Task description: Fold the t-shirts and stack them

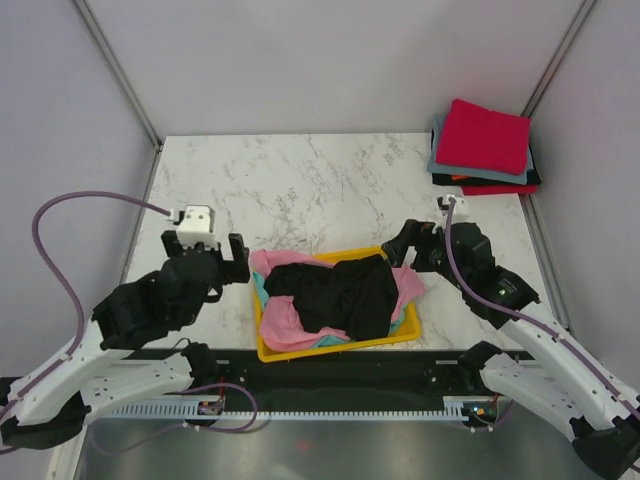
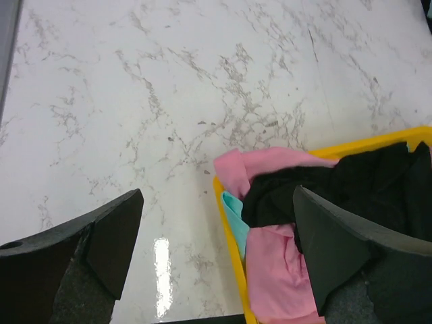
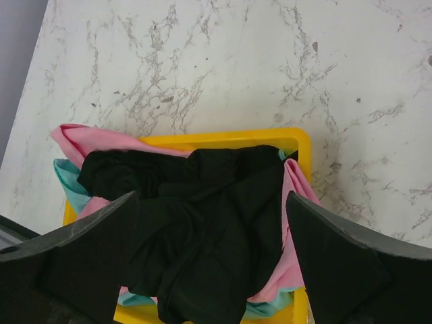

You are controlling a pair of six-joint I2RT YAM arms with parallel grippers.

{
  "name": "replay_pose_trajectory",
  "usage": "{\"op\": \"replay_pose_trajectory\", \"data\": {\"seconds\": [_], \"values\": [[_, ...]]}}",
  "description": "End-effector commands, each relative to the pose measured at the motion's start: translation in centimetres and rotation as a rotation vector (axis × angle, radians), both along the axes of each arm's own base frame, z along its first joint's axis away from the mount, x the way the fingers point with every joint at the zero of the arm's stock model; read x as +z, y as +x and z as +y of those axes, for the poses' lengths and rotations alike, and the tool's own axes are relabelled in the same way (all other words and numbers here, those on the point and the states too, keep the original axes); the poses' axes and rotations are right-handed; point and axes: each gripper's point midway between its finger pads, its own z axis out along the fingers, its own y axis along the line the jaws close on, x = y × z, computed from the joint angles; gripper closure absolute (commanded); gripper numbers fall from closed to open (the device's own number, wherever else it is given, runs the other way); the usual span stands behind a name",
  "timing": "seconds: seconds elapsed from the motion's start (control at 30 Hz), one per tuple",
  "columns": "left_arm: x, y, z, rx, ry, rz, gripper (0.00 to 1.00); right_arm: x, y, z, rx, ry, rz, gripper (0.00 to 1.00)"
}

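Note:
A crumpled black t-shirt (image 1: 340,290) lies on top of a pink t-shirt (image 1: 285,320) and a teal one (image 2: 235,216) in the yellow tray (image 1: 330,348). My left gripper (image 1: 238,258) is open and empty, hovering over the tray's left rim (image 2: 235,273). In its wrist view (image 2: 217,196) the pink shirt (image 2: 270,270) and black shirt (image 2: 351,179) lie beneath. My right gripper (image 1: 405,242) is open and empty above the tray's right end. Its wrist view (image 3: 210,196) looks down on the black shirt (image 3: 209,202).
A stack of folded shirts with a red one on top (image 1: 487,135) sits at the table's back right corner, by the wall posts. Bare marble tabletop (image 1: 300,180) lies behind the tray. The arm bases and cable rail run along the near edge.

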Motion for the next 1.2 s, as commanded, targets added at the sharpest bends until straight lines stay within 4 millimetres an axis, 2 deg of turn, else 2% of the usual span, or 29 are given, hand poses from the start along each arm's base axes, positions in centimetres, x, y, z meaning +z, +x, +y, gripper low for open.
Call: {"op": "replay_pose_trajectory", "data": {"seconds": [0.0, 0.13, 0.2, 0.23, 0.37, 0.53, 0.63, 0.8, 0.83, 0.9, 0.93, 1.0, 1.03, 1.1, 1.13, 1.17], "values": [[-0.6, 0.8, 1.2, 0.118, -0.046, -0.027, 0.0, 2.1, 0.3, 1.6, 0.087, 0.019, -0.05, 0.02], [-2.9, 1.2, 1.6, 0.146, -0.005, 0.012, 0.0, 0.9, -0.1, 4.6, 0.216, 0.025, 0.005, 0.02], [-3.3, 1.4, 1.0, 0.132, -0.02, 0.014, 0.0, -0.8, -0.2, 5.8, 0.242, -0.001, 0.058, 0.02], [-3.8, 1.5, 1.0, 0.127, -0.009, 0.022, 0.0, -1.4, -1.0, 7.2, 0.289, -0.015, 0.069, 0.02], [-3.9, 1.7, 0.3, 0.097, -0.013, 0.026, 0.0, -4.6, -2.3, 11.0, 0.37, -0.099, 0.131, 0.05], [-3.8, 1.9, -0.1, 0.083, -0.011, 0.023, 0.0, -8.0, -4.0, 14.8, 0.425, -0.189, 0.204, 0.09], [-3.7, 1.8, 0.1, 0.082, -0.019, 0.019, 0.0, -10.6, -4.6, 16.1, 0.43, -0.245, 0.259, 0.15], [-3.4, 1.7, 0.2, 0.084, -0.035, 0.008, 0.0, -13.4, -5.7, 16.6, 0.424, -0.324, 0.324, 0.22], [-3.4, 1.6, 0.3, 0.086, -0.038, 0.007, 0.0, -13.9, -6.0, 16.6, 0.426, -0.336, 0.335, 0.34], [-3.3, 1.6, 0.3, 0.084, -0.043, 0.006, 0.0, -13.9, -6.1, 16.6, 0.411, -0.338, 0.334, 0.57], [-3.3, 1.6, 0.3, 0.082, -0.044, 0.005, 0.0, -13.3, -5.9, 16.6, 0.408, -0.329, 0.323, 0.79], [-3.3, 1.5, 0.3, 0.082, -0.047, 0.004, 0.0, -11.7, -4.8, 16.6, 0.374, -0.331, 0.273, 0.98], [-3.2, 1.5, 0.3, 0.083, -0.047, 0.001, 0.0, -9.0, -4.0, 17.2, 0.364, -0.305, 0.215, 1.0], [-3.1, 1.5, 0.4, 0.084, -0.052, -0.002, 0.0, -6.2, -2.3, 16.7, 0.326, -0.353, 0.123, 1.0], [-3.1, 1.5, 0.4, 0.085, -0.054, -0.001, 0.0, -2.8, -1.3, 17.2, 0.308, -0.333, 0.064, 1.0], [-3.1, 1.4, 0.5, 0.084, -0.055, -0.002, 0.0, -0.9, -0.5, 17.2, 0.286, -0.332, 0.02, 1.0]]}}
